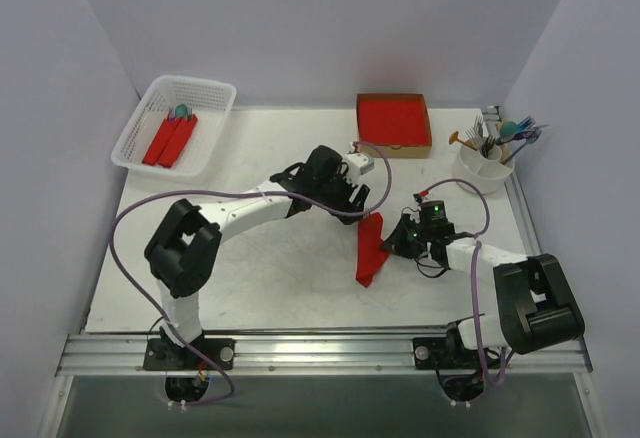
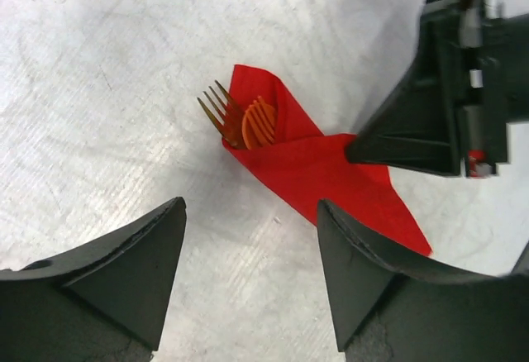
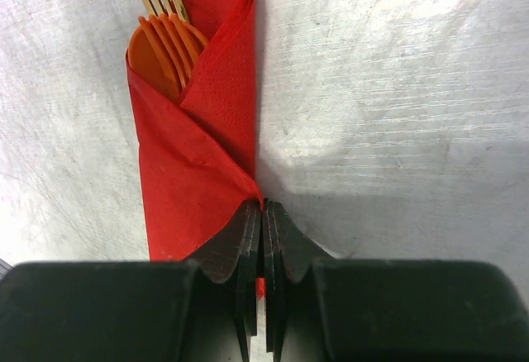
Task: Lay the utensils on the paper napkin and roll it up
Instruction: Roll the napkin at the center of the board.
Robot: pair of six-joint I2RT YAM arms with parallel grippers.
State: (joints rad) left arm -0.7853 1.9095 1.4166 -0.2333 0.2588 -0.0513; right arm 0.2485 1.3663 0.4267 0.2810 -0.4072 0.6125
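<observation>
Top external, basket (image 1: 190, 81) w/ red rolls (image 1: 170, 140), L tool (image 2: 248, 207) open, R tool (image 3: 263, 210) pinching napkin (image 3: 192, 168)

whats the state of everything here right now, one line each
paper napkin: folded around the utensils, lying flat
utensils: wrapped, orange heads poking out one end
left gripper: open, empty, over the napkin
right gripper: shut on the napkin's edge
basket: holds red rolls
cup: holds spare utensils, upright
cardboard box: open, red stack inside
</observation>
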